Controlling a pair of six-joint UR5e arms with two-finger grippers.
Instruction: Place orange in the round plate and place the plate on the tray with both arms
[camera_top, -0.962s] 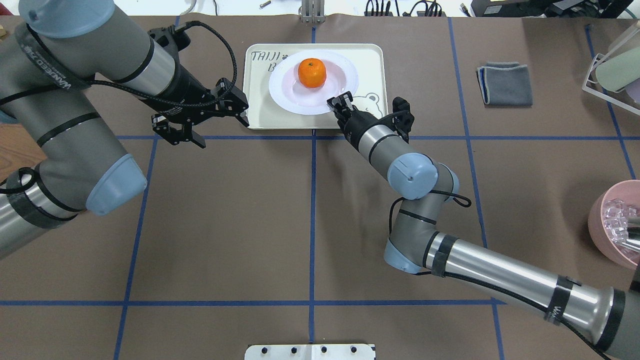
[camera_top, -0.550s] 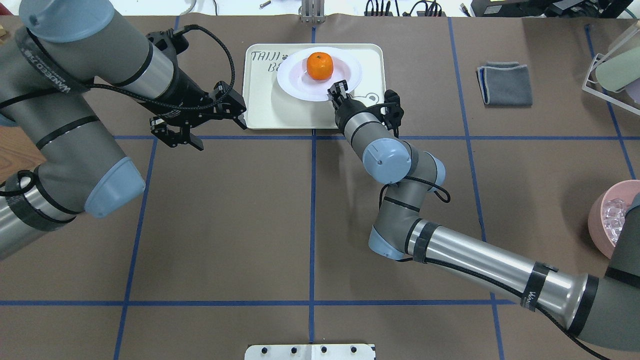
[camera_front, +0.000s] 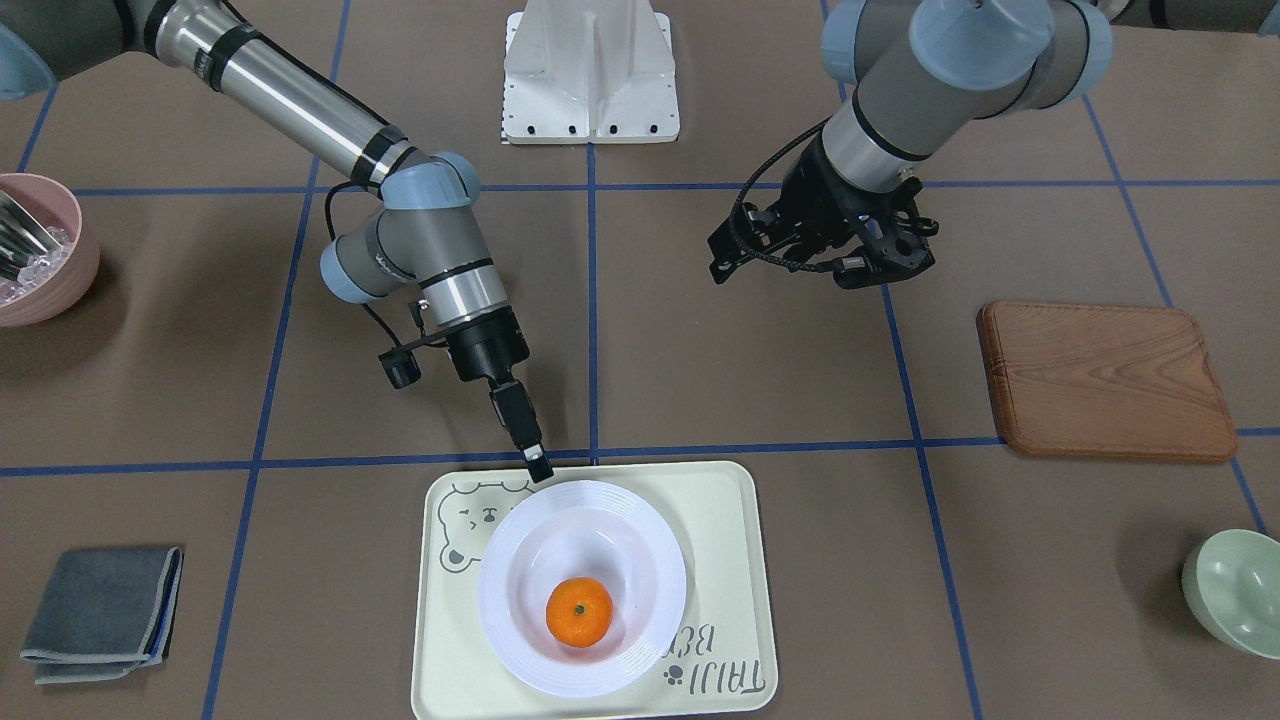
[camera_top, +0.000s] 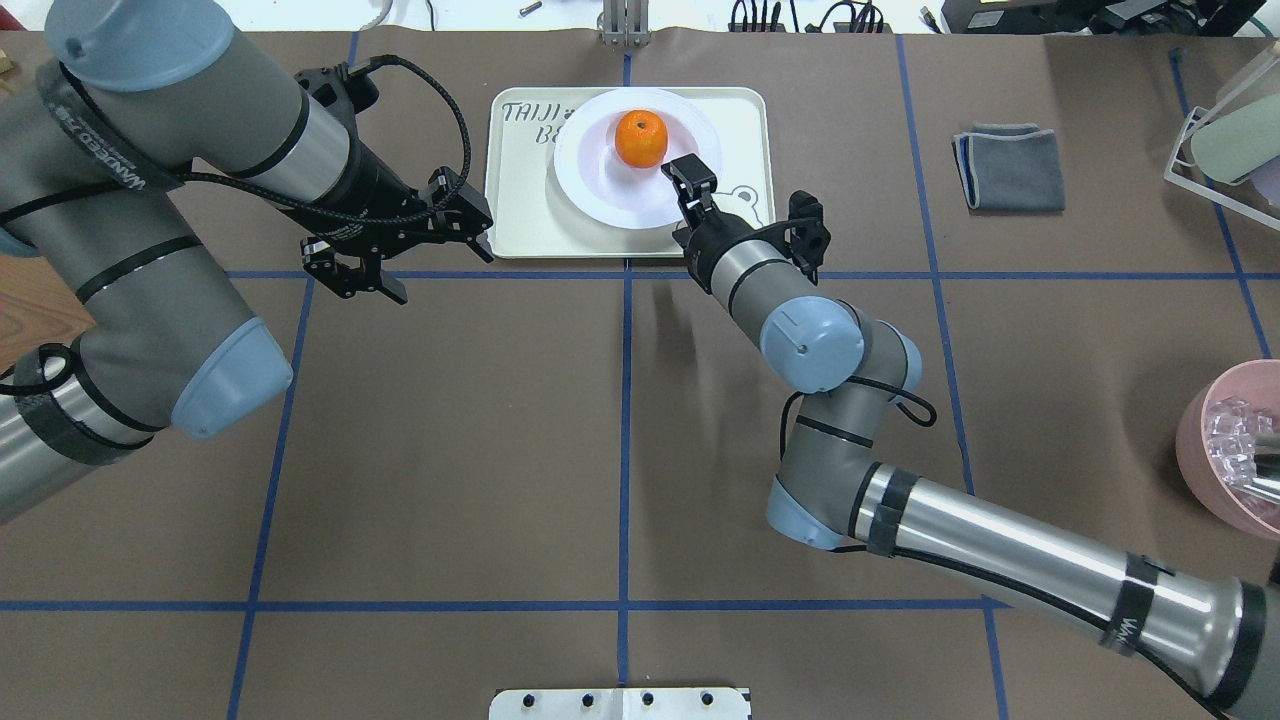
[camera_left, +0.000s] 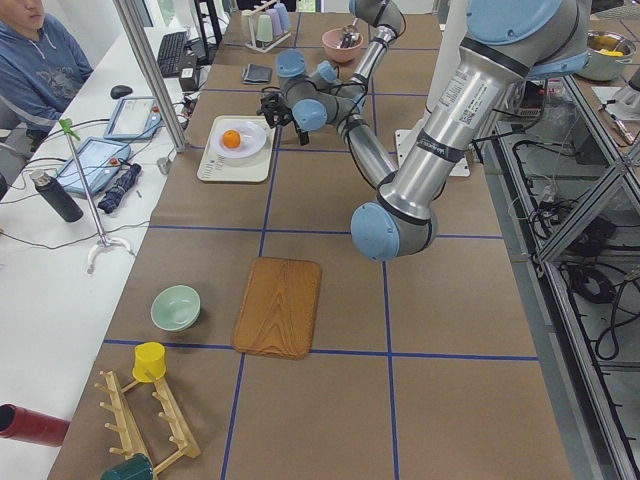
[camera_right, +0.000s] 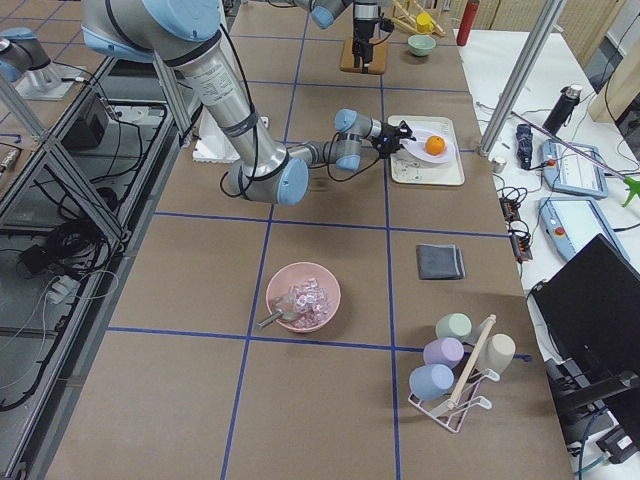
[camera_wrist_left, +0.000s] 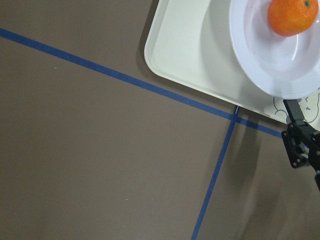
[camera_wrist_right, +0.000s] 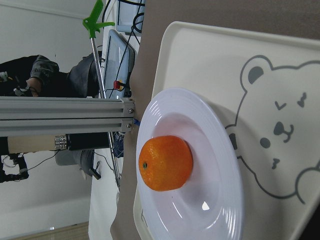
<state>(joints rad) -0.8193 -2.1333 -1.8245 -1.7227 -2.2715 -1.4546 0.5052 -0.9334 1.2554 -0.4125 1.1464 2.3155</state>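
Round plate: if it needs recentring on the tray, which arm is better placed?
Right, probably: the right end effector sits at the round plate's rim, while the left end effector hangs beside the tray.

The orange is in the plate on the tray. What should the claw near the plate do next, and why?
Probably the right claw should draw back toward the robot, clear of the round plate. The orange sits in the plate and the plate rests on the tray, so nothing seems left to carry. The left claw hangs aside, holding nothing.
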